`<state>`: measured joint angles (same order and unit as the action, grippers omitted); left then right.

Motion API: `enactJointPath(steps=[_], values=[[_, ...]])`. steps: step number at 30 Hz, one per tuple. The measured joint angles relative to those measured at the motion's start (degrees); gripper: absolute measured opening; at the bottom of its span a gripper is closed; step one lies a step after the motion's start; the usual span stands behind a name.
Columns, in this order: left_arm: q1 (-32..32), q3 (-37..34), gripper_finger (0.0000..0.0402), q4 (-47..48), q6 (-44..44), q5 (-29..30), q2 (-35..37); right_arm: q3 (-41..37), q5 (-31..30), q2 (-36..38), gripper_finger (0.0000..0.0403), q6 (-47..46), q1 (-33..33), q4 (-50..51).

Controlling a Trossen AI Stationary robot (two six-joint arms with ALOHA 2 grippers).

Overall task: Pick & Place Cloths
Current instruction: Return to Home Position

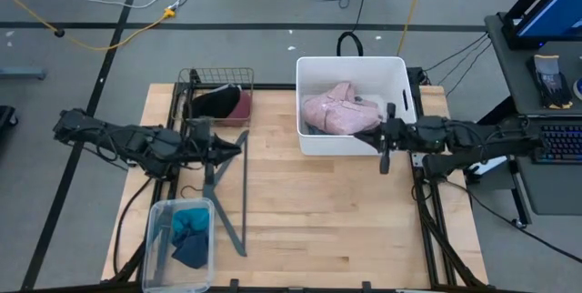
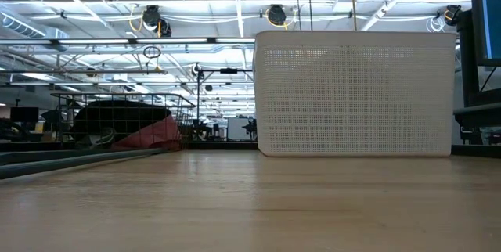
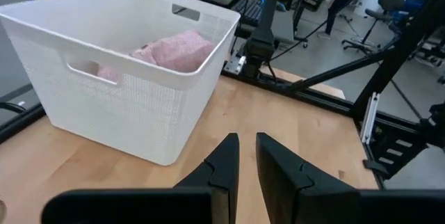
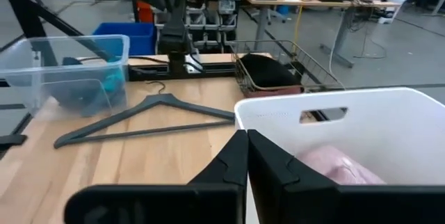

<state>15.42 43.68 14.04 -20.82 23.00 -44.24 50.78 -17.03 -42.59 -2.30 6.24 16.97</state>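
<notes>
Both arms hover clear of the cloths. The left end effector (image 1: 235, 147) is over the worktop's left side, pinched almost closed on nothing. The right end effector (image 1: 371, 133) is above the white bin's (image 1: 309, 140) near-right corner, clamped and empty. The pink shirt (image 1: 338, 109) sits bunched inside that bin at the near edge, its longer spread running along that edge; I can't tell where the collar points. It looks light and floppy, so pinch a raised fold. A black piece (image 1: 215, 102) lies in the wire basket (image 1: 186, 82) at far left.
</notes>
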Motion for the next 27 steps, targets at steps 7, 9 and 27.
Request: enactJointPath(steps=[7,9,27], values=[[0.0,-11.2,0.0049,-14.9,0.9,-3.4,2.9,-5.5,-0.9,8.2,0.0001,0.0,1.4,0.0],[0.0,-13.5,0.0049,-16.0,0.9,-4.6,5.0,-6.8,-0.9,10.8,0.0001,0.0,1.6,0.0],[0.0,-26.4,0.0049,-18.5,6.7,-7.0,20.6,-22.6,0.8,22.6,0.0001,-6.6,1.8,-6.8]])
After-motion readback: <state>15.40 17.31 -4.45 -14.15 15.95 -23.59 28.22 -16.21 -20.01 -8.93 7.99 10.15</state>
